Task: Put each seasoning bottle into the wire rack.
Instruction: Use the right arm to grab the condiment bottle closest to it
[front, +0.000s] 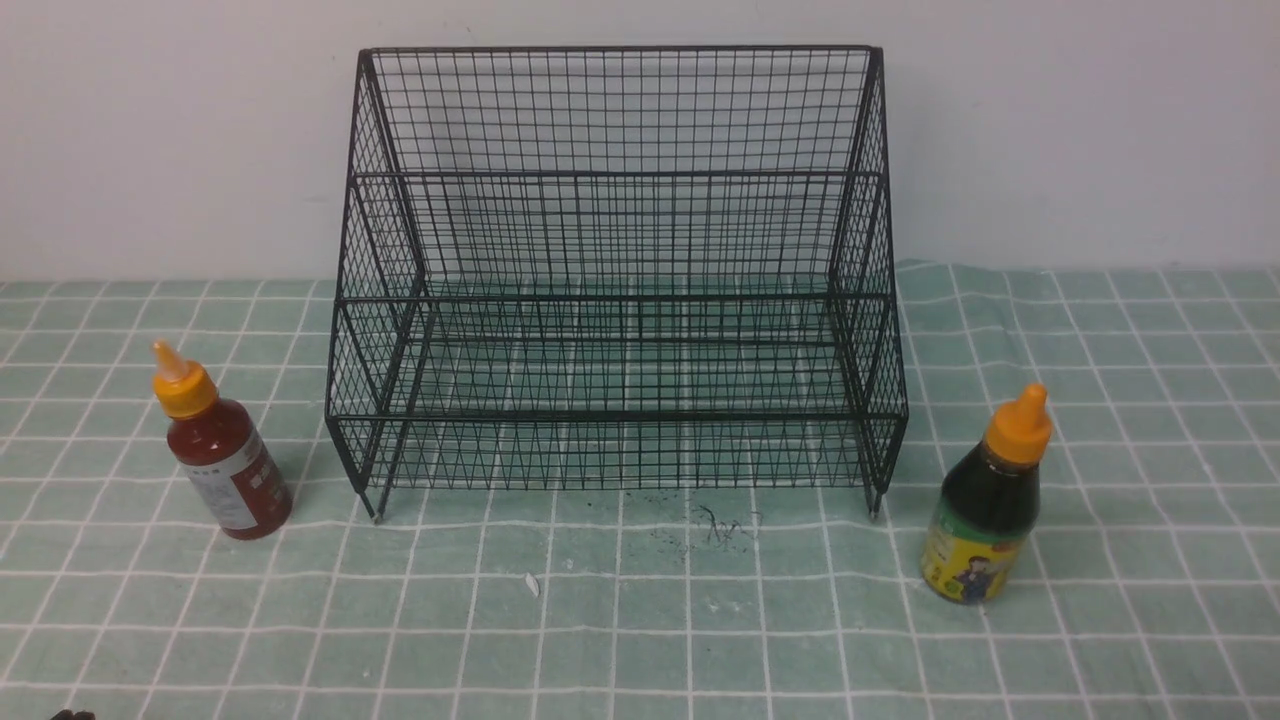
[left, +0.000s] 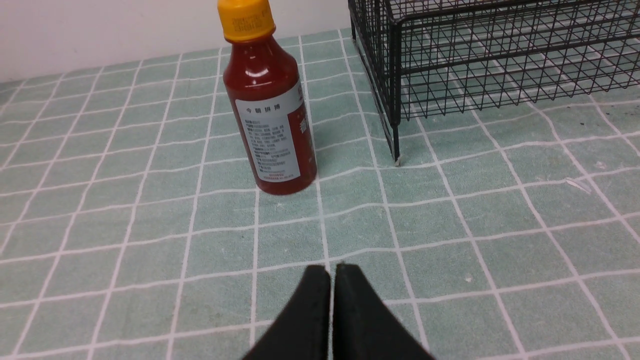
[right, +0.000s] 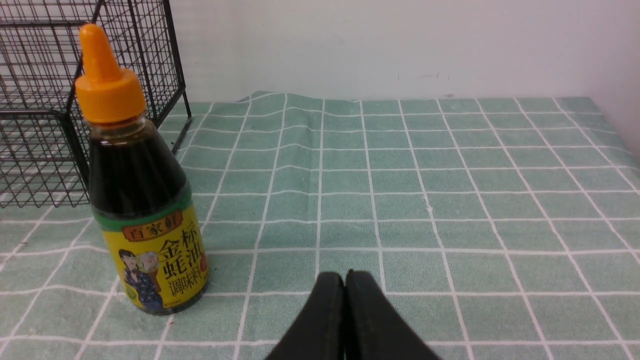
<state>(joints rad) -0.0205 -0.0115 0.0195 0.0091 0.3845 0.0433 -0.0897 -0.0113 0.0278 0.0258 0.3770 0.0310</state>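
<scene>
The black wire rack (front: 615, 270) stands at the middle back of the table, its shelves bare; its corner shows as wire rack (left: 480, 55) and wire rack (right: 55, 100). A red seasoning bottle (front: 222, 460) with an orange cap stands upright left of it, also seen as the red bottle (left: 270, 110). A dark seasoning bottle (front: 988, 505) with a green-yellow label stands to the right, the same dark bottle (right: 142, 200). My left gripper (left: 332, 270) is shut and holds nothing, short of the red bottle. My right gripper (right: 344, 276) is shut and holds nothing, beside the dark bottle.
A green checked cloth (front: 640, 620) covers the table, with small dark specks and a white scrap (front: 532, 585) in front of the rack. A pale wall (front: 150, 130) rises behind. The cloth is rumpled near the wall (right: 280, 100).
</scene>
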